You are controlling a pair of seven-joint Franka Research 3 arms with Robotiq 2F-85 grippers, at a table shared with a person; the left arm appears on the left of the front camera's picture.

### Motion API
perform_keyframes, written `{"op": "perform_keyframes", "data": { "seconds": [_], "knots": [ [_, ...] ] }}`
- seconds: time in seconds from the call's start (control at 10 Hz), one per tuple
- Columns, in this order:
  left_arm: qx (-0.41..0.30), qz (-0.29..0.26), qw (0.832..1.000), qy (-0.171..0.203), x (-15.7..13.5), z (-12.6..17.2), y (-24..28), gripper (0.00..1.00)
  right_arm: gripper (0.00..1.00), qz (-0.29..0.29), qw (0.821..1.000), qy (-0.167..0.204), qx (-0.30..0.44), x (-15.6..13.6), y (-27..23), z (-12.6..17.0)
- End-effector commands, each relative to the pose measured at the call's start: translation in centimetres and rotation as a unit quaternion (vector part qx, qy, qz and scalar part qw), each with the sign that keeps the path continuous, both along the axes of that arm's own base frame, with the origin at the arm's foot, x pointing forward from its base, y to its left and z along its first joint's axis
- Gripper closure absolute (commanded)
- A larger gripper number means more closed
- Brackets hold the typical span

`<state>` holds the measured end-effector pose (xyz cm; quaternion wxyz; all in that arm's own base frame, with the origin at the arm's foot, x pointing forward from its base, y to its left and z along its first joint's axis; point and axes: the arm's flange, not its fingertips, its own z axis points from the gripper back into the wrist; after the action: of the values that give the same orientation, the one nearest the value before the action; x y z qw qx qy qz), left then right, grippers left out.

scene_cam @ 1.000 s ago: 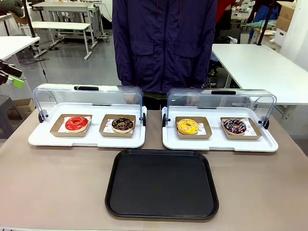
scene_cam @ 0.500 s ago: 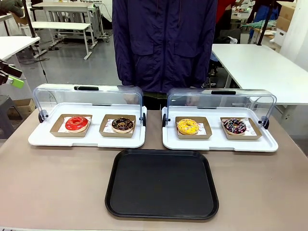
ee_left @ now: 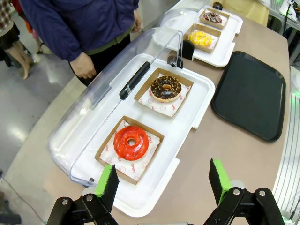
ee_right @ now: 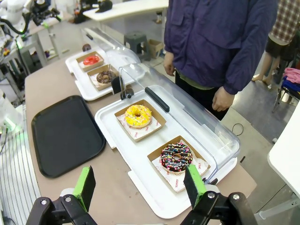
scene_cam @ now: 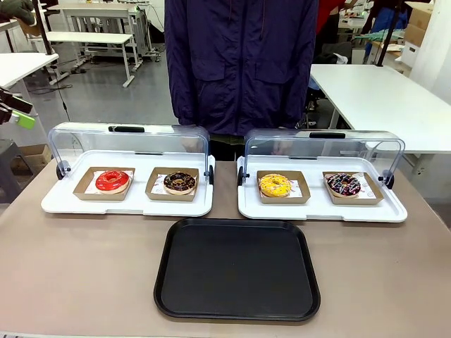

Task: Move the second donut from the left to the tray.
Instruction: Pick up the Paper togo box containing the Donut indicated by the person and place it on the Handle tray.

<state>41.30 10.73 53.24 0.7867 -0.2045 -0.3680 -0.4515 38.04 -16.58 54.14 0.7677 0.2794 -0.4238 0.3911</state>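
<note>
Second donut from the left [scene_cam: 180, 182]: chocolate-glazed, in a brown cardboard tray [scene_cam: 156, 191] on the left white tray [scene_cam: 127, 205], under a raised clear lid [scene_cam: 127, 144], just beyond the black tray [scene_cam: 237, 271].
Left end effector [ee_left: 164, 180]: released, fingers wide apart, high over the left end of the worktop [scene_cam: 84, 267].
Right end effector [ee_right: 139, 183]: likewise released, over the right end.
Handling: probably best approached from the near side with the left arm, keeping clear of the lid; grip the cardboard wall, not the glaze; lift level.
</note>
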Motion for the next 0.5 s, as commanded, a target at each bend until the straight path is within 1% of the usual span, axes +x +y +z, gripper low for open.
{"op": "perform_keyframes", "data": {
  "seconds": [0.0, 0.4],
  "knots": [
    [-0.008, -0.004, 1.0, -0.006, 0.12, 0.14, -0.05, 0.0, 0.0, 0.007, 1.0, -0.011, -0.003, 0.15, -0.05, 0.0],
    [-0.008, -0.004, 1.0, -0.006, 0.12, 0.14, -0.05, 0.0, 0.0, 0.007, 1.0, -0.011, -0.003, 0.15, -0.05, 0.0]
  ]
}}
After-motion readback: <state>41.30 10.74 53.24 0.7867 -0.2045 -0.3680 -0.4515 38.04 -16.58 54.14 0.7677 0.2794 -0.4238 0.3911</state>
